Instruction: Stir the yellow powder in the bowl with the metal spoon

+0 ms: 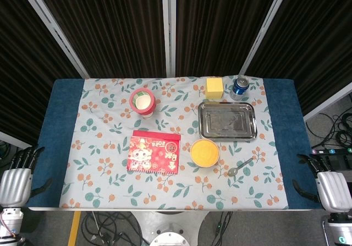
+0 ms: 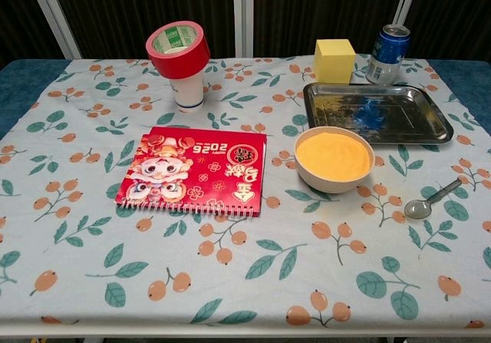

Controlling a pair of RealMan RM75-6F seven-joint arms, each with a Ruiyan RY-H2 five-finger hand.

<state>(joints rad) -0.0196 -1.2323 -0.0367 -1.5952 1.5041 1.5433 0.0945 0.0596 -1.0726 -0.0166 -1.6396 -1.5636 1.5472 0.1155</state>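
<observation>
Task not begun. Left hand (image 1: 15,184) and right hand (image 1: 332,188) empty, fingers apart, off worktop edges. Spoon (image 2: 431,201) lies just right of bowl (image 2: 334,158) w/ powder. Next: right hand must grasp spoon handle.

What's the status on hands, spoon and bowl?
Left hand and right hand open, off the table edges. Metal spoon untouched, lying right of bowl of yellow powder. Nothing between right hand and spoon.
</observation>
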